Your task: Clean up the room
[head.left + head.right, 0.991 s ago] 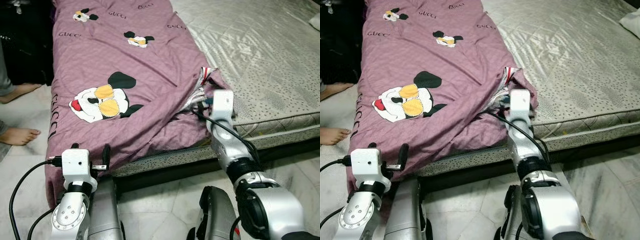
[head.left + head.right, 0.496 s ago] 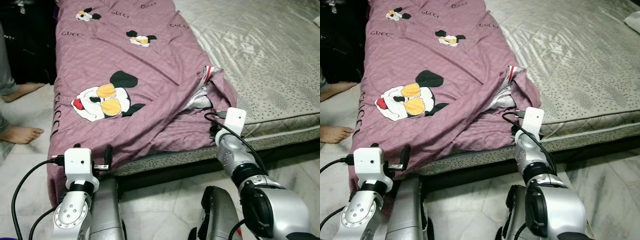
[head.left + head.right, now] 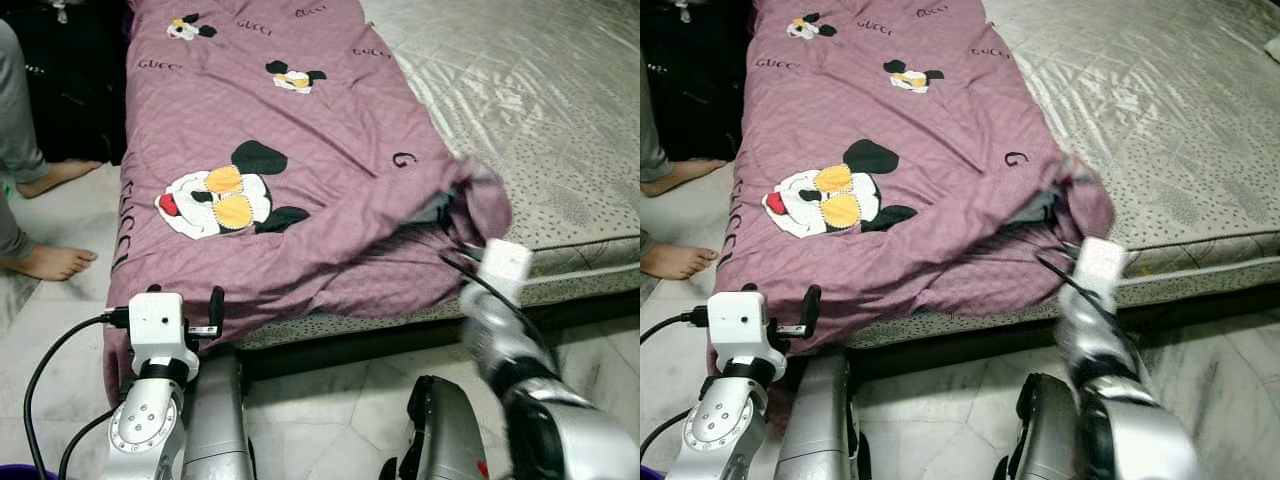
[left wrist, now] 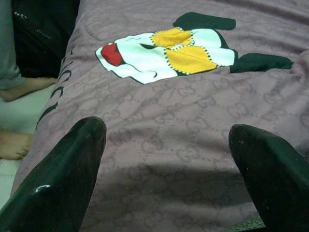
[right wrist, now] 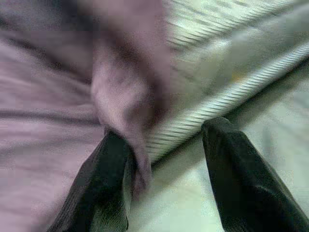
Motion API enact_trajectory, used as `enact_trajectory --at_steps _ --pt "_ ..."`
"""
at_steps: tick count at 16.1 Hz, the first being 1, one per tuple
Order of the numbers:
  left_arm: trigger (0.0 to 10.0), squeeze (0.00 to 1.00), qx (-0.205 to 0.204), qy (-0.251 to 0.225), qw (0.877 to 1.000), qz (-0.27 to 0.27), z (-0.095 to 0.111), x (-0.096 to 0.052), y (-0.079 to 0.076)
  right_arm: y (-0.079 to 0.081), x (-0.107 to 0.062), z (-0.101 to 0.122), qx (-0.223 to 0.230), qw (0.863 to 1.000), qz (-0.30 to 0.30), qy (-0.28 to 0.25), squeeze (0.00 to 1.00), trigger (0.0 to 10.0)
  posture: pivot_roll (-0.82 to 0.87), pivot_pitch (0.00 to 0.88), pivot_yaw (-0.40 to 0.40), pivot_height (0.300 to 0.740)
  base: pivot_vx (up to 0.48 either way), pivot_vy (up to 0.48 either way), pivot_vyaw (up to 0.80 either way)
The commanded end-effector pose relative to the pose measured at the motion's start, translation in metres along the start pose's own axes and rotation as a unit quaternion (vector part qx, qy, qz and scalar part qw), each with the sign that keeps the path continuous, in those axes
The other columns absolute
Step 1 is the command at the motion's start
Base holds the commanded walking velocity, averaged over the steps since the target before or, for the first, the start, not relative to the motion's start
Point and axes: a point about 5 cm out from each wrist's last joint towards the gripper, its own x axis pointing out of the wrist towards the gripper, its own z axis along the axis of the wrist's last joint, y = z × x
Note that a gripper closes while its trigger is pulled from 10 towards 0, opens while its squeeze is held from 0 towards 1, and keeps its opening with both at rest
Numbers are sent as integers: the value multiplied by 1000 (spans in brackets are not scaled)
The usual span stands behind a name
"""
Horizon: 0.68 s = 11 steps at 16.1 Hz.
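Our right gripper (image 5: 159, 179) sits at the foot edge of the mattress (image 3: 560, 120), fingers spread apart. A hanging fold of the purple blanket (image 3: 300, 150) brushes one finger (image 5: 104, 183), yet nothing is pinched between them. The arm is blurred in the head views, so we judge it to be in motion.

Our left gripper (image 4: 166, 159) hovers low over the blanket's near end, also with fingers wide, pointed at the cartoon print (image 3: 222, 200). It holds nothing; we read it as waiting for a hold on that hem.

The blanket covers the mattress's left half and drapes over its foot edge and left side. Its right margin is bunched into a raised fold (image 3: 470, 195) just above the right gripper, likely why the arm works there: that lump needs flattening.

A person's bare feet (image 3: 45, 260) stand on the tiled floor (image 3: 330, 400), left of the mattress.
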Motion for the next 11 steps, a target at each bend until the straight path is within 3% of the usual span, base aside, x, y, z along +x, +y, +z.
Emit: enact_trajectory --at_steps 1,5,6,7,8,9,10,11 --pt "10000 0 1 12 1000 0 -4 0 1 -12 1 -7 5 1000 -21 12 0 0 134 182 -41 510 0 0 0" --pt "10000 0 3 10 1000 1 -3 3 1 -28 -1 -22 -24 999 -31 22 0 0 132 175 -39 510 0 0 0" --pt "10000 0 4 10 1000 1 -3 4 2 -33 -1 -24 -36 999 -34 21 0 3059 132 173 -39 510 0 0 0" --pt "10000 0 5 9 1000 2 -2 4 3 -35 -1 -24 -39 999 -35 16 0 7020 132 171 -37 510 0 0 0" --pt "10000 0 6 9 1000 2 -2 5 3 -36 -1 -23 -39 999 -34 12 0 9608 132 171 -37 510 0 0 0" --pt "10000 0 6 7 1000 2 -1 6 4 -36 -1 -18 -40 999 -23 -9 0 10000 130 169 -36 510 0 0 0" --pt "10000 0 6 4 1000 3 1 8 5 -31 -3 -4 -33 998 7 -58 706 10000 123 165 -32 510 0 0 0" --pt "10000 0 6 4 1000 2 0 9 5 -21 -7 8 -32 993 59 -102 588 10000 112 161 -25 510 0 0 0"
